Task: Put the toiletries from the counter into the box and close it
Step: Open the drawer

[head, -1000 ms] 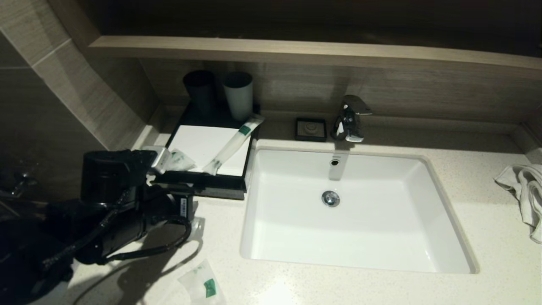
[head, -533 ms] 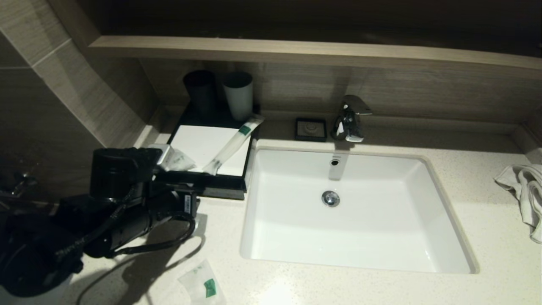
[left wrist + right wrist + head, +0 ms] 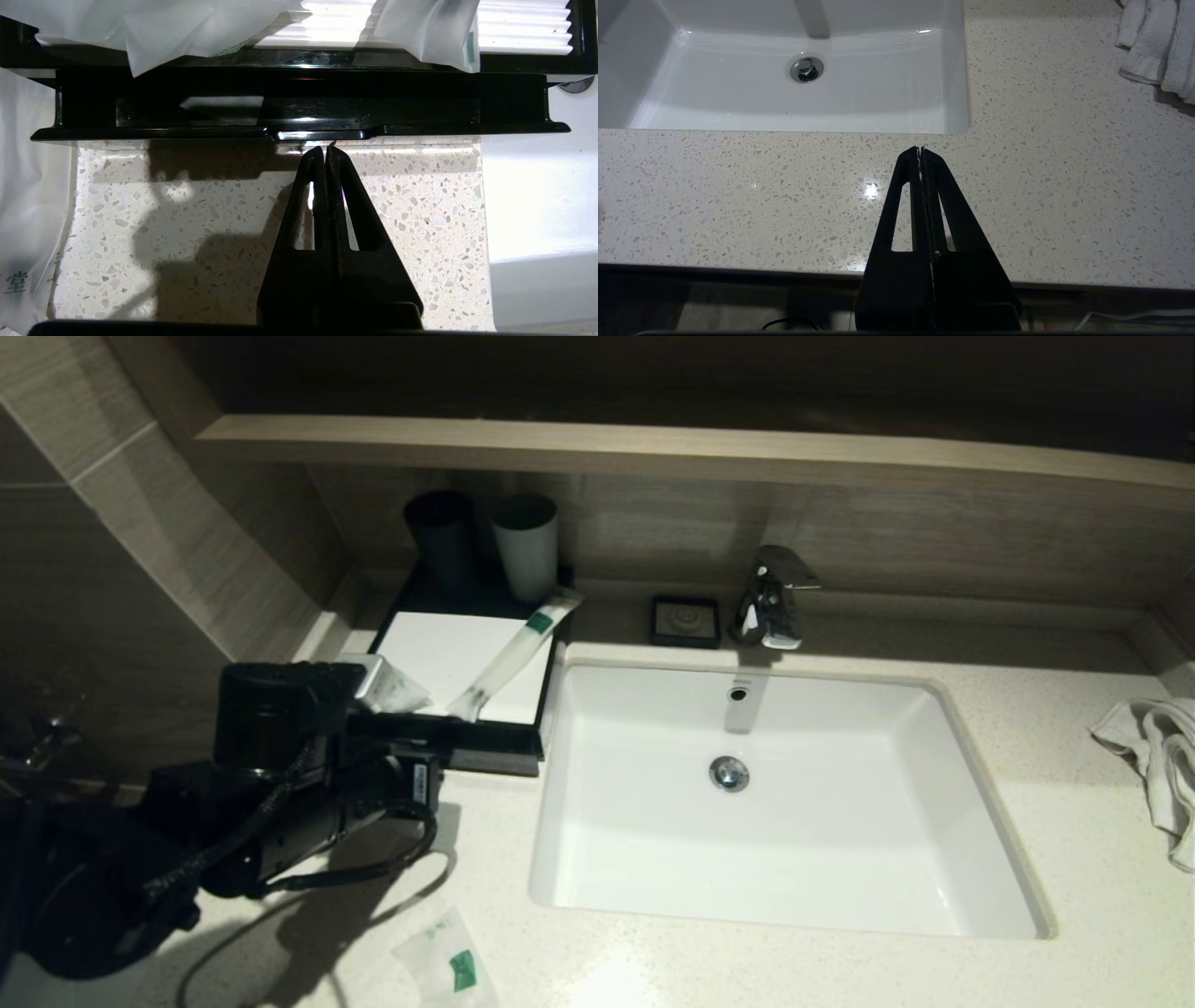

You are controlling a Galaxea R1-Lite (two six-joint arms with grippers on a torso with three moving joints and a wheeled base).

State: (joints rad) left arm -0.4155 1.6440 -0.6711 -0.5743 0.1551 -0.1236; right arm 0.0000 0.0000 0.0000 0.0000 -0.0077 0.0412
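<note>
At the left of the head view, the left gripper (image 3: 325,148) is clenched empty, its tips at the front lip of the box (image 3: 485,744).

Its two black fingers are pressed together, holding nothing, just short of the notch in the glossy black drawer front, which stands pulled out a little over the speckled counter (image 3: 840,971). The box is a flat black case with a white top panel, at the upper left beside the sink (image 3: 784,803). A short translucent sachet (image 3: 392,689) and a long slim sachet (image 3: 513,653) with a green label lie on the panel; another short sachet (image 3: 446,963) lies on the counter at the bottom edge. The right gripper (image 3: 920,150) hangs clenched and empty above the counter's near edge.
</note>
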